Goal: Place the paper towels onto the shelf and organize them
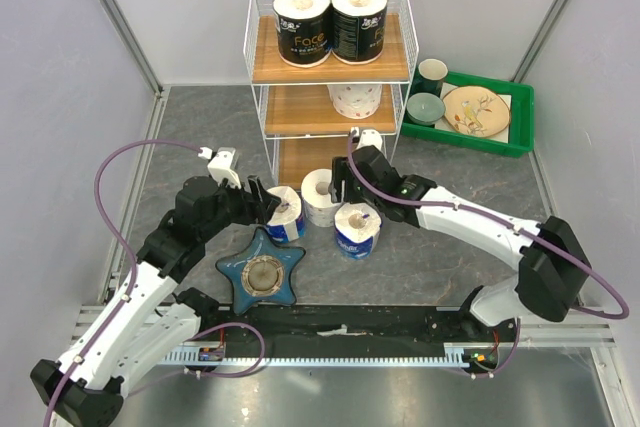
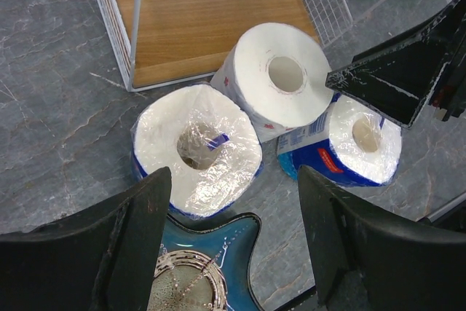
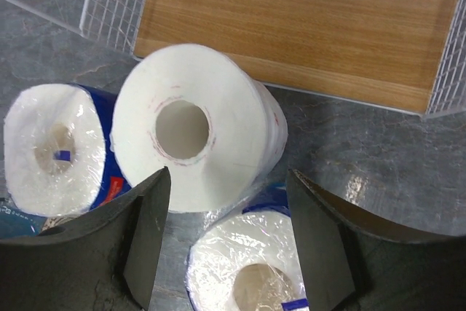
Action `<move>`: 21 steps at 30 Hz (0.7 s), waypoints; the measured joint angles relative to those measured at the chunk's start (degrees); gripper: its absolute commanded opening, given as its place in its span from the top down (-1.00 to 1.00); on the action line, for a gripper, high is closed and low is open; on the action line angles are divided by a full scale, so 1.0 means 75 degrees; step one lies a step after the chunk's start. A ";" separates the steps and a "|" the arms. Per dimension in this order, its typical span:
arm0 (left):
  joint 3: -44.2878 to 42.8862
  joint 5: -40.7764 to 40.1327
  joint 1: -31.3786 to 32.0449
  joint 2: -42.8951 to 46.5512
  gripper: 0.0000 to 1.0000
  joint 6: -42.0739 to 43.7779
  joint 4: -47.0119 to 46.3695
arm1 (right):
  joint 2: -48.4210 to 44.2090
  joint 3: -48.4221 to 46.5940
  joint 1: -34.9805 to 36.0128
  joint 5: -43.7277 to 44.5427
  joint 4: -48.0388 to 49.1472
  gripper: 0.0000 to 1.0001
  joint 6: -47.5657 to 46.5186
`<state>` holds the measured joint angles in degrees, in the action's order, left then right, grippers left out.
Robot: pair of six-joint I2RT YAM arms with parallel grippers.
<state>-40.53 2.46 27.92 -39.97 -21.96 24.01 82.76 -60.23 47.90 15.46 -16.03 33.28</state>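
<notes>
- Shelf [image 1: 262, 52]: two black rolls [image 1: 302, 25] stand side by side on the top tier and one white roll [image 1: 355, 99] on the middle tier. The bottom tier [image 3: 291, 27] shows bare wood where visible.
- This looks like sorting by wrap, one kind per tier. That leaves a gap beside the shelved white roll, and the low tier for the blue pair.
- Three rolls wait on the table [image 1: 190, 127], bunched just in front of the shelf's open side, cores up: loose white roll [image 3: 193, 125] in the middle, left blue roll [image 2: 196, 151] and right blue roll [image 2: 364, 143] against it.
- Left gripper [image 2: 233, 180]: fingers spread, nothing pinched, hovering over the left blue roll with one finger to either side of it. I read it as lining up a grab across the roll's width.
- Right gripper [image 3: 227, 178]: fingers apart, nothing between the pads. It sits above the loose white roll, with the right blue roll under the near edge of its view. Can't tell which of the two it's going for.
- Risk: the rolls touch, so a finger coming down between them will shove its neighbour. The two arms are also close over the same cluster.
- Star dish [image 1: 262, 272] sits just beside the left blue roll, near the left fingers' descent path.
- Green tray [image 1: 515, 137] of dishes is right of the shelf, well apart from the rolls.
- Progress guess: half shelved, half to go.
</notes>
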 measured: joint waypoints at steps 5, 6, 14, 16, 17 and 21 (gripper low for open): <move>0.0000 0.0006 -0.0041 0.0000 -0.54 0.0000 0.0000 | 0.0347 -0.0385 0.0000 0.0006 0.0087 -0.45 -0.0070; 0.0000 0.0009 -0.0050 0.0000 -0.54 0.0000 0.0000 | 0.0431 -0.0434 0.0003 0.0017 0.0099 -0.45 -0.0073; 0.0000 0.0035 -0.0082 0.0052 -0.55 0.0000 -0.0003 | 0.0906 -0.0595 0.0050 0.0356 0.0015 -0.45 -0.0093; 0.0000 0.0064 -0.0099 0.0052 -0.55 0.0000 0.0000 | 0.1043 -0.0694 0.0050 0.0402 0.0006 -0.46 -0.0102; 0.0000 0.0085 -0.0114 0.0052 -0.54 -0.0003 -0.0003 | 0.1107 -0.0743 0.0052 0.0417 0.0006 -0.45 -0.0108; 0.0000 0.0093 -0.0143 0.0055 -0.55 0.0000 -0.0003 | 0.1335 -0.0851 0.0093 0.0519 -0.0012 -0.40 -0.0157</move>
<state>-40.53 3.16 26.85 -39.55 -21.96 23.99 92.77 -66.61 48.60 19.35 -16.12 32.10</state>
